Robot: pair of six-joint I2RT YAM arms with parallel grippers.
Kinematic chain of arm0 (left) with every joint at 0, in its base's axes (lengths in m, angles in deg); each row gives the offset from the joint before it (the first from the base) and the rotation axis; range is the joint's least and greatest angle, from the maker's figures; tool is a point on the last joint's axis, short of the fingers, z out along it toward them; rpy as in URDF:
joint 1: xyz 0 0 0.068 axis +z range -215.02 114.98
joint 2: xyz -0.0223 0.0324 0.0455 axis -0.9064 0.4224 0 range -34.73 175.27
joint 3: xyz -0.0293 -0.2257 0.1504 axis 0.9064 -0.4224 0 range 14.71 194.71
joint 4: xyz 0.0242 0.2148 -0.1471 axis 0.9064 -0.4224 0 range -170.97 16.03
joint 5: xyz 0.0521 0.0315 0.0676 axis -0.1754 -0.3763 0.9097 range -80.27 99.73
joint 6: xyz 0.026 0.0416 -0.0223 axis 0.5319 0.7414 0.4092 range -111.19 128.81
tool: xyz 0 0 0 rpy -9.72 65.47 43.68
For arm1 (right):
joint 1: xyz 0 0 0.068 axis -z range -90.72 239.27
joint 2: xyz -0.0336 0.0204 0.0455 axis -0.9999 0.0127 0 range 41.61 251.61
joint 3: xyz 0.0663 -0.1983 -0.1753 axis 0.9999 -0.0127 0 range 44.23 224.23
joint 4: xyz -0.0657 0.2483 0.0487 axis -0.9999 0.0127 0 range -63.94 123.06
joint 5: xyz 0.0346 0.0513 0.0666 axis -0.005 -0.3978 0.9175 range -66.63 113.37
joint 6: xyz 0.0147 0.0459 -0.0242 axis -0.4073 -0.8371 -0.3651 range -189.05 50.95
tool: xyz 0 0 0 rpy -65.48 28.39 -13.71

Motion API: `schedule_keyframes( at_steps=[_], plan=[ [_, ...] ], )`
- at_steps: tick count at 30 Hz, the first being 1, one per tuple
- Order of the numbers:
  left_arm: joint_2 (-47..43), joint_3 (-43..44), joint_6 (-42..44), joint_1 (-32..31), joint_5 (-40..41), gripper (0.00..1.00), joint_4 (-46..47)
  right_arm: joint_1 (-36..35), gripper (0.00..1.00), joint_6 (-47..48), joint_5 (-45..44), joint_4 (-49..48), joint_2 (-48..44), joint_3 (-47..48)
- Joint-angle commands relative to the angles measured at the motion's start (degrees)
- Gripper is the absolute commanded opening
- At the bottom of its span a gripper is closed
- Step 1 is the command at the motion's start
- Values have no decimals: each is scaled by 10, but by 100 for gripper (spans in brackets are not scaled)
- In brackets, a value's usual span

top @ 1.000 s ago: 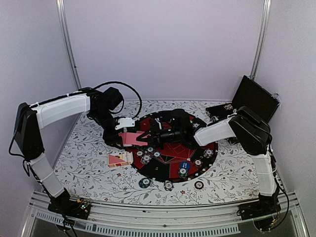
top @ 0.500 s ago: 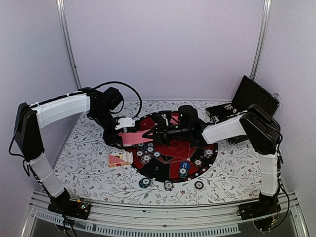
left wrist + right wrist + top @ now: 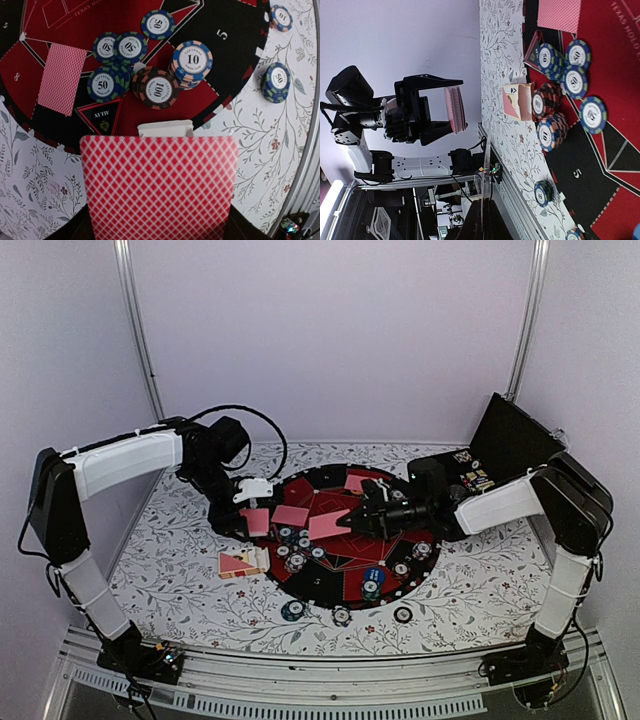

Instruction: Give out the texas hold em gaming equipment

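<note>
This was a robotics lab cell rather than a home. Plain pale walls (image 3: 330,340) closed in the worktop (image 3: 180,570), with bare metal posts (image 3: 137,330) at the far corners. The left arm (image 3: 120,462) and right arm (image 3: 500,502) were bolted to an aluminium rail (image 3: 330,680), with a loose cable (image 3: 262,430) looping above the left arm. Beyond the rail, the right wrist view showed a dim room (image 3: 445,215) with frames and gear.
</note>
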Motion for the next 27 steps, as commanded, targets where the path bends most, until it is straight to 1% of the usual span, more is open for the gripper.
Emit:
schedule_keyframes(
  at_steps=[1, 8, 14, 17, 22, 27],
  plan=[
    [4, 6, -1, -3, -6, 20, 0, 26, 4, 50, 10, 38, -69, -73],
    [3, 8, -2, -3, -6, 20, -6, 60, 3, 91, -2, 89, -129, -169],
    [1, 8, -1, -3, -6, 20, -7, 99, 1, 133, -32, 150, -180, -211],
    [2, 9, -2, -4, -8, 20, -8, 102, 1, 149, -44, 170, -177, -202],
    [2, 10, -2, -4, -6, 20, -11, 101, 1, 170, -49, 184, -143, -169],
    [1, 9, -2, -4, -5, 20, -12, 85, 4, 188, -57, 214, -99, -123]
  ],
)
